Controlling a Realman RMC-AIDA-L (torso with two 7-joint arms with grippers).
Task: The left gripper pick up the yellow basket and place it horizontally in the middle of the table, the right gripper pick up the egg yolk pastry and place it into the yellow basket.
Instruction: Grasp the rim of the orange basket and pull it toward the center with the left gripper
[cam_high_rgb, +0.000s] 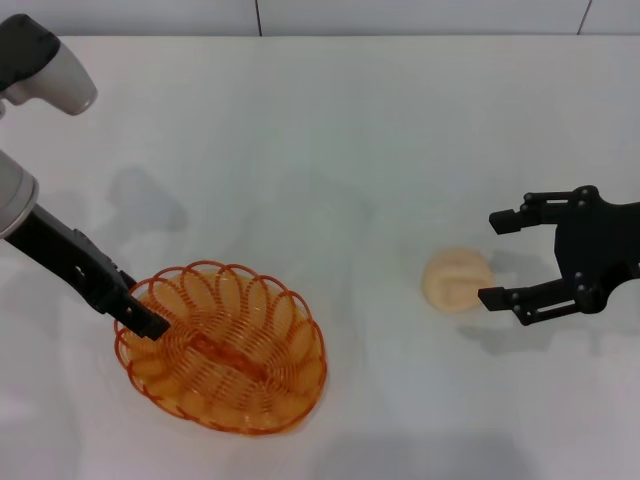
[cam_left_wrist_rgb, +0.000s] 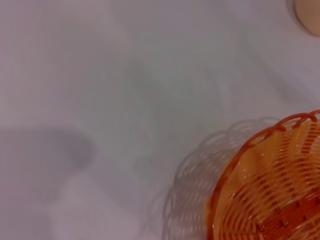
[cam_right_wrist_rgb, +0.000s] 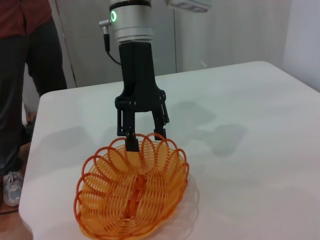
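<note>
While the yellow basket (cam_high_rgb: 222, 348) sits on the table (cam_high_rgb: 330, 150) toward the near-left of the head view, the left gripper (cam_high_rgb: 143, 318) reaches down to its left rim. In the right wrist view the same black claw (cam_right_wrist_rgb: 143, 138) hangs from a silver-grey section with a green ring light, its two fingers (cam_right_wrist_rgb: 131, 141) parted wide and straddling the looped rim of the basket (cam_right_wrist_rgb: 132, 192), one just inside the wire wall and one just outside. Whether the fingers press the wire or only bracket it cannot be told. The basket stands upright on its base, its open mouth up, its long axis running slantwise across the table rather than square to the table's edge. The left wrist view shows only a part of the basket's rim and woven floor (cam_left_wrist_rgb: 272, 190), its shadow on the white tabletop (cam_left_wrist_rgb: 125, 75), and a sliver of the pastry (cam_left_wrist_rgb: 309, 15) at the picture's edge.

To the right of the basket, well apart from it, the egg yolk pastry (cam_high_rgb: 457, 280) lies on the bare table, round and pale with a crease on top. Right of the pastry is the right gripper (cam_high_rgb: 497, 258), its jaws spread wide. Its nearer finger (cam_high_rgb: 510, 297) ends just beside the pastry's right edge, the farther one apart from it; neither visibly touches it.

To the left of the table in the right wrist view, a person (cam_right_wrist_rgb: 27, 75) in dark trousers stands.
</note>
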